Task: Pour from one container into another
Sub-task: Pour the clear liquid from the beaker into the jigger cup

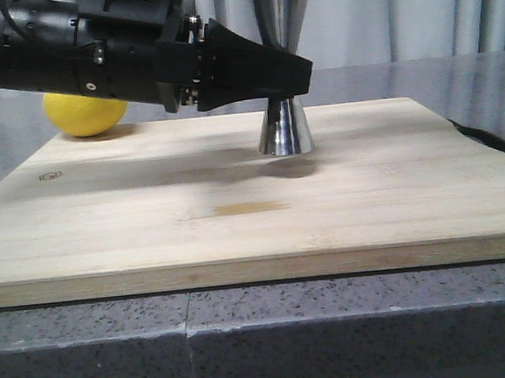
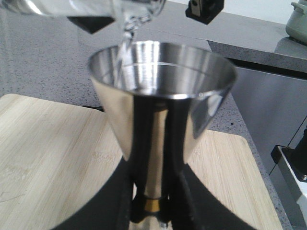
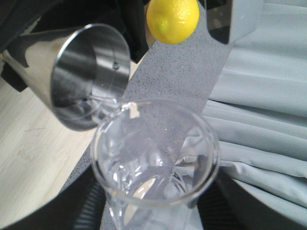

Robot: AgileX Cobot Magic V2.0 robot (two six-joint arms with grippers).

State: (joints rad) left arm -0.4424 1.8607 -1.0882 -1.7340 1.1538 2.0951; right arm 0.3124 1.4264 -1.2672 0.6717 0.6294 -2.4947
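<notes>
The steel jigger is held upright a little above the wooden board, toward its far side and a little right of centre. Its lower cone flares out toward the board and mirrors the pale wood; its upper cone rises out of the front view. From the left wrist view the upper cup is wide and bright, with a fine line scored around the inside wall, and a thin gold band circles the narrow waist. A thin clear stream falls onto the inside wall of the cup on its left side; how much liquid has gathered there cannot be told.

The glass beaker is tipped above the jigger, its small spout just over the cup's rim. Clear liquid sits inside it, with ripples against the glass. The beaker is cylindrical, thin-walled and fully transparent.

The left gripper reaches in from the left, level with the jigger's waist. Its black fingers are closed on either side of the narrow stem at the gold band, gripping it. The right gripper shows only as dark blurred shapes beside the beaker's base; its fingers seem to press the glass.

A yellow lemon lies on the board's far left corner.
</notes>
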